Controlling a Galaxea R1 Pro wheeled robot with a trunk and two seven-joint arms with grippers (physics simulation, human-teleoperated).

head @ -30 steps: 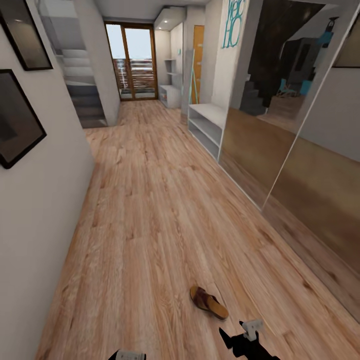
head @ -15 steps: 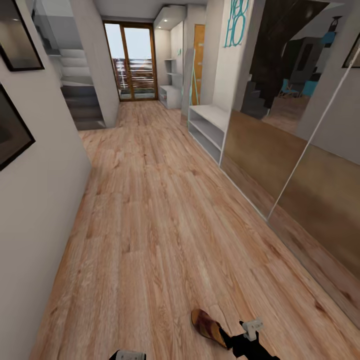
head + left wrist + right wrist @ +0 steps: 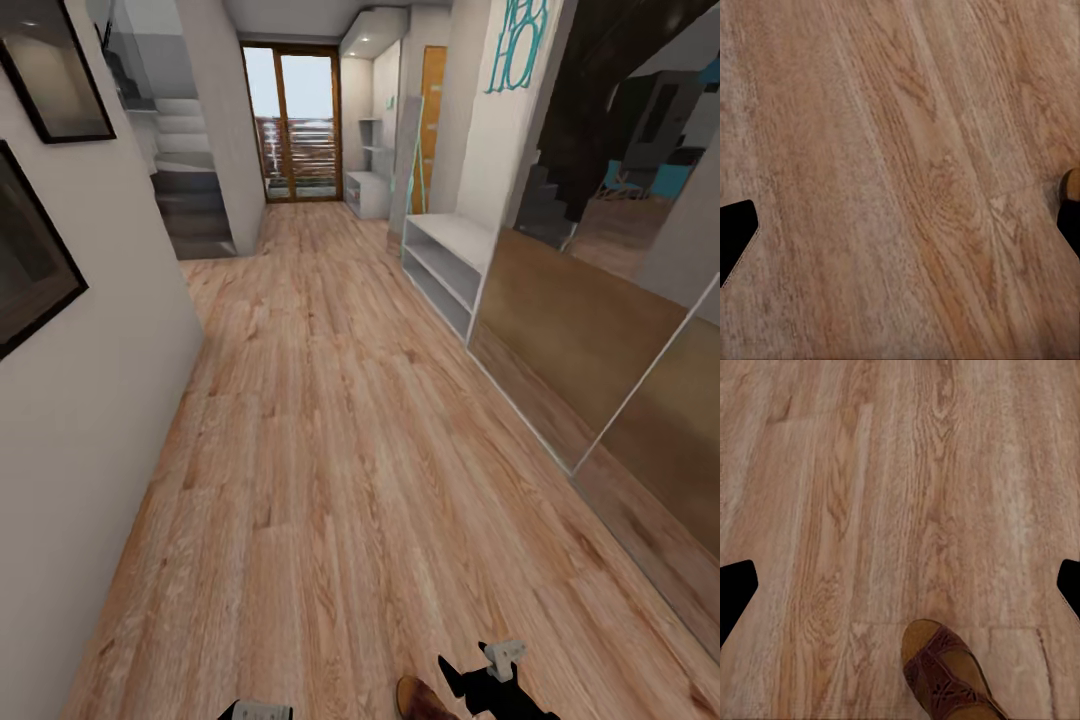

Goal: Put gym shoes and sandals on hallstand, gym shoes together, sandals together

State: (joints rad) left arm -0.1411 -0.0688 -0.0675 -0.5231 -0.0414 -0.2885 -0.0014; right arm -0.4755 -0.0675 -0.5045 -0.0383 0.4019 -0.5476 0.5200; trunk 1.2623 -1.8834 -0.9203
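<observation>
We see a plank floor running ahead of the right claw to a brown-framed glass door with daylight behind it. Left of the claw stands a pale wall with two dark pictures. Further ahead on that side are grey stairs. Right of the claw are mirror panels, and ahead of them a low white shelf under teal letters. Far ahead, by the door, a pale rack sits below wall shelves, with ceiling spots lit above.
</observation>
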